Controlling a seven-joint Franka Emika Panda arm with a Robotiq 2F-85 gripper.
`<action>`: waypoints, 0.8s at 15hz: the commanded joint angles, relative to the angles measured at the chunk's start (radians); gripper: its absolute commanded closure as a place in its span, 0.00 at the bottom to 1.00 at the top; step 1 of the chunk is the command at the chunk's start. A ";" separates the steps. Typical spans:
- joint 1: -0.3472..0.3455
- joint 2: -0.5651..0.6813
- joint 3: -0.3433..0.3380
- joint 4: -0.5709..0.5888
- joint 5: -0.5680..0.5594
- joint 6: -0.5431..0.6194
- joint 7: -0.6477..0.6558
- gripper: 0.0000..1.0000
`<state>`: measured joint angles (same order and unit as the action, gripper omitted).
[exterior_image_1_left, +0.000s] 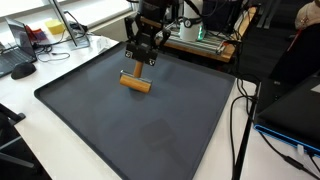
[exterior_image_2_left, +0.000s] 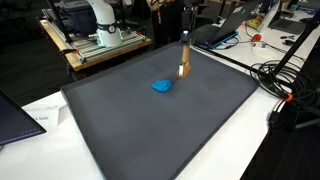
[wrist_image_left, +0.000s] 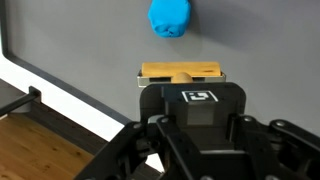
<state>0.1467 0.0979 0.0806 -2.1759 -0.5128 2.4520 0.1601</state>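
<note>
In an exterior view, I am holding the gripper (exterior_image_1_left: 141, 62) tilted over the far part of the dark mat (exterior_image_1_left: 160, 130). Its fingers are clamped together on the thin handle of a wooden roller (exterior_image_1_left: 135, 82). The rounded, pale-brown head is hanging above the mat, and the handle is standing upright where the fingers can pinch it from above. The mat is looking dull and rubbery, with a raised rim, and it is lying on the white desk (exterior_image_1_left: 20, 105).

In an exterior view from across the mat, a blue lump (exterior_image_2_left: 162, 86) is lying near the roller but apart from it.

In the wrist view, the roller head is showing as a smooth wooden bar just past the fingers. The lump beyond it is looking rounded and soft, perhaps foam or clay; I cannot tell which.
</note>
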 joint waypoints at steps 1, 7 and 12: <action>0.042 -0.011 0.026 -0.005 -0.107 -0.042 0.022 0.78; 0.098 0.015 0.084 0.034 -0.186 -0.226 -0.017 0.78; 0.130 0.049 0.128 0.070 -0.212 -0.333 -0.088 0.78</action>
<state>0.2593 0.1209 0.1907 -2.1540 -0.6822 2.1888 0.1168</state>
